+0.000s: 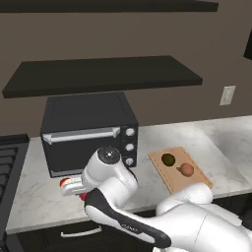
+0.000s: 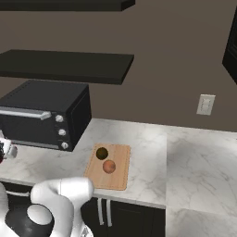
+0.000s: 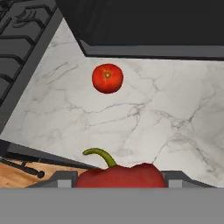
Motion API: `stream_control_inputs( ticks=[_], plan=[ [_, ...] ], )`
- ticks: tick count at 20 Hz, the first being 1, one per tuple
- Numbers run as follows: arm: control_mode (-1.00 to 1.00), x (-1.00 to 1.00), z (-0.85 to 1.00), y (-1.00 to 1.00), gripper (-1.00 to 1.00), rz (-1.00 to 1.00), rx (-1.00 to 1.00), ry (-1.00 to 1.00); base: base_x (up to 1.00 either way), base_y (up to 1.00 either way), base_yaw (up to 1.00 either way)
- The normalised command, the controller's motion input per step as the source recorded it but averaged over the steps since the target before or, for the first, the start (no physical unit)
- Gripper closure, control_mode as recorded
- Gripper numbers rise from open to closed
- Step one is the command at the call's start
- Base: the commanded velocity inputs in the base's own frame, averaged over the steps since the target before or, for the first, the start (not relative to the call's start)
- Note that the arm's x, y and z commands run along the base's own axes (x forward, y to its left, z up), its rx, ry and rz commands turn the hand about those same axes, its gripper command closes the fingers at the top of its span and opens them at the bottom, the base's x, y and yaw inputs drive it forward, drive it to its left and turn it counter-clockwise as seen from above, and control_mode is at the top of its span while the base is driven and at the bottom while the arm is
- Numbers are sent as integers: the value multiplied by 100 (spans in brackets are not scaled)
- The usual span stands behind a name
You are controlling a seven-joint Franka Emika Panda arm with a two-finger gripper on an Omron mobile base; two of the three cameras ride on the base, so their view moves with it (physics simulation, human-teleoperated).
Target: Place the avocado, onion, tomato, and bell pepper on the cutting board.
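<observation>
One deep-red bell pepper (image 3: 120,174) with a curled green stem sits gripped between the gripper's (image 3: 120,180) closed-in fingers. One tomato (image 3: 107,78) lies near the worktop's (image 3: 175,131) oven-side edge. One avocado (image 1: 168,159) and one onion (image 1: 186,170) rest on the cutting board (image 1: 172,179).

**Pepper between the fingers, tomato on the marble**

At bottom centre, the deep crimson, lumpy bell pepper (image 3: 120,176) with its curved green stem sits between the gripper (image 3: 118,179)'s grey fingers (image 3: 59,180). Above it, left of centre, the smooth orange-red round tomato (image 3: 107,78) rests on the white veined marble counter (image 3: 166,113). A black oven (image 3: 144,26) spans the top; dark stove grates (image 3: 22,39) occupy the upper left.
</observation>
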Motion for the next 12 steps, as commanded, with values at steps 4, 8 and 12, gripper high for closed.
stream_control_inputs(
  ticks=[4,8,12],
  plan=[
    [-100,-35,99,-51,100,0,-7,-5,0,0,0],
    [-100,-22,85,-78,100,0,-6,-7,0,0,0],
    [-100,-12,76,-88,100,0,-5,-8,0,0,0]
  ],
)
